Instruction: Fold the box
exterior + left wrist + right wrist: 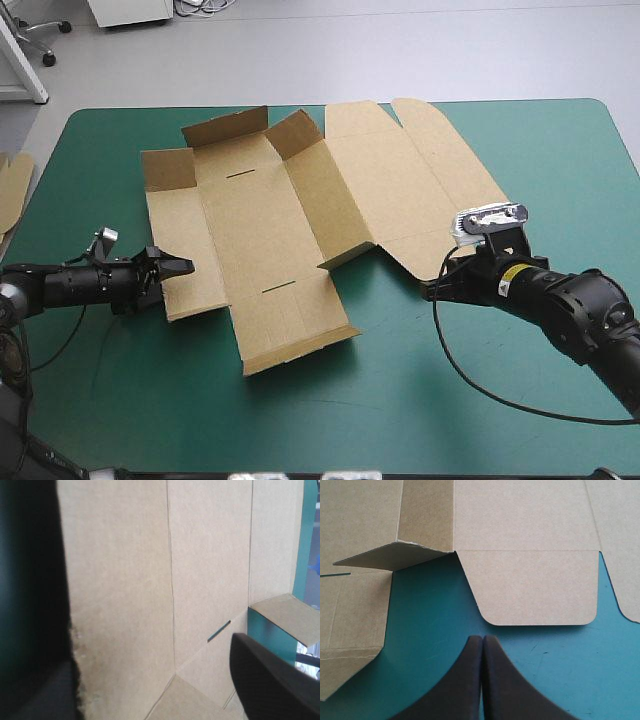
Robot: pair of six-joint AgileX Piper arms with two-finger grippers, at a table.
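Note:
The brown box (270,230) lies as a cut sheet on the teal-green cover, mostly flat, with short flaps (225,125) standing up along its far left side. My left gripper (178,267) is open at the sheet's near left edge. In the left wrist view its black fingers (270,680) stand wide apart with the board (200,555) filling the space ahead of them. My right gripper (432,289) is shut and holds nothing. It rests over bare cover just short of the lid's rounded front flap (535,587). A slightly raised flap (395,555) shows beside that one.
An edge of more brown board (12,190) shows at the table's left edge. Bare teal-green cover (480,400) stretches along the near side and to the right of the box.

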